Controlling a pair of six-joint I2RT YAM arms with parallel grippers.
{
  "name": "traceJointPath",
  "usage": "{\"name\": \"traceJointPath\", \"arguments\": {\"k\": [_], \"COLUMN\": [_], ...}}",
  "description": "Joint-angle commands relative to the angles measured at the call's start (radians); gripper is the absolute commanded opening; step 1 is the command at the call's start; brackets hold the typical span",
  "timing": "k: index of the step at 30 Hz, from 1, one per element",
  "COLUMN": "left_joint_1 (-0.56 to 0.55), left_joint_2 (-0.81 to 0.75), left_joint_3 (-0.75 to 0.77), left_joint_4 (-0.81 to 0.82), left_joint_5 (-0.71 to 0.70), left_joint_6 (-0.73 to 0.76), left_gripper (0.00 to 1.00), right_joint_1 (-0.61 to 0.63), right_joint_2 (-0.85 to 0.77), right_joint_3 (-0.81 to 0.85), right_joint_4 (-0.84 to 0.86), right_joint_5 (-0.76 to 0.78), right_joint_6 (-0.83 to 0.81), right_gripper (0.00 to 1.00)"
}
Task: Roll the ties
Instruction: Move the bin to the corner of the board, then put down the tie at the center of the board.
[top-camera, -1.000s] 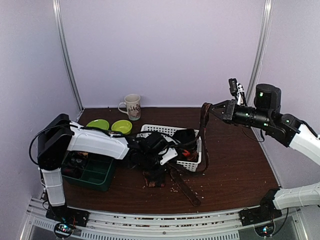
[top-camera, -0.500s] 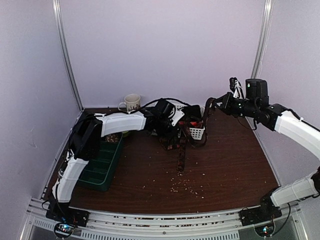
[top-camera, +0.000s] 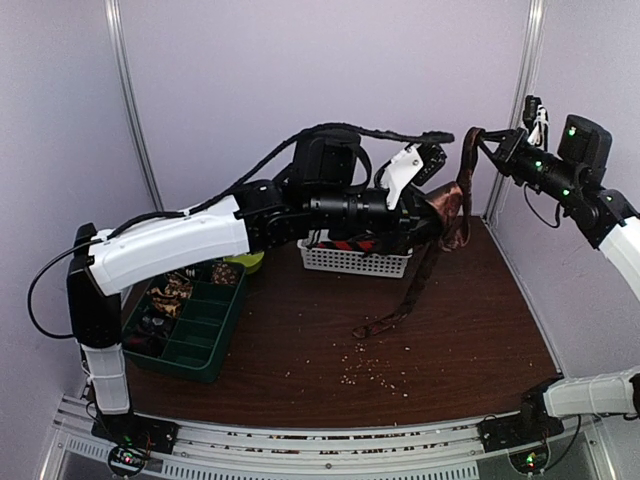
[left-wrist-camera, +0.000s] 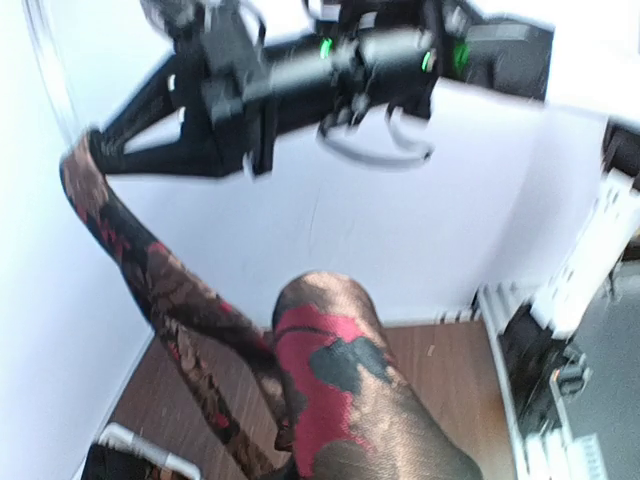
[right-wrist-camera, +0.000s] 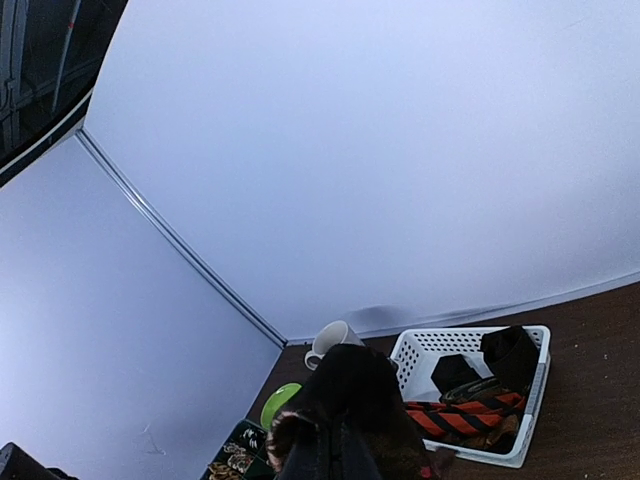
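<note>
A brown tie with red and black patterning (top-camera: 418, 285) hangs in the air between both grippers, and its tail end touches the table. My left gripper (top-camera: 432, 215) is raised high at the right and is shut on the tie's wide folded part (left-wrist-camera: 340, 390), which hides its fingers. My right gripper (top-camera: 478, 138) is higher still and shut on the tie's narrow part, as the left wrist view (left-wrist-camera: 100, 150) shows. In the right wrist view the dark tie (right-wrist-camera: 350, 420) drapes over the fingers. An orange-red/navy striped tie (right-wrist-camera: 470, 415) and dark rolled ties lie in the white basket (top-camera: 355, 262).
A green compartment tray (top-camera: 190, 325) with patterned items stands at the left. A green bowl (right-wrist-camera: 280, 400) and a white mug (right-wrist-camera: 330, 342) sit behind it. Crumbs (top-camera: 365, 370) are scattered mid-table. The enclosure walls stand close to both raised arms.
Both arms have risen. The left arm swung up and right from beside the basket, and the right gripper rose and moved right. The patterned tie has lifted almost wholly off the table.
</note>
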Motion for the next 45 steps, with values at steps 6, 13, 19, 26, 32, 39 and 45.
{"name": "traceJointPath", "arguments": {"k": [6, 13, 19, 26, 32, 39, 45], "left_joint_1": [0.01, 0.068, 0.106, 0.181, 0.3, 0.307, 0.303], "left_joint_2": [0.048, -0.111, -0.378, -0.7, -0.801, -0.735, -0.496], "left_joint_3": [-0.046, -0.547, -1.041, -1.219, -1.165, -1.074, -0.951], "left_joint_4": [0.318, 0.32, 0.447, 0.338, 0.156, 0.015, -0.038], "left_joint_5": [-0.09, -0.259, -0.259, -0.431, -0.447, -0.355, -0.089], "left_joint_6": [-0.237, -0.364, -0.429, -0.424, -0.382, -0.264, -0.129], "left_gripper": [0.0, 0.41, 0.83, 0.87, 0.88, 0.9, 0.77], "right_joint_1": [-0.109, -0.022, 0.28, 0.568, 0.673, 0.554, 0.538], "right_joint_2": [-0.008, 0.057, 0.187, 0.479, 0.692, 0.381, 0.253], "right_joint_3": [0.166, 0.105, 0.002, 0.098, 0.37, -0.147, -0.491], "right_joint_4": [-0.099, 0.007, 0.052, 0.148, -0.016, 0.043, 0.076], "right_joint_5": [-0.008, -0.16, -0.146, -0.078, -0.133, -0.084, -0.02], "right_joint_6": [-0.039, 0.025, -0.035, 0.003, -0.042, 0.056, 0.168], "right_gripper": [0.0, 0.0, 0.0, 0.0, 0.32, 0.88, 0.76]}}
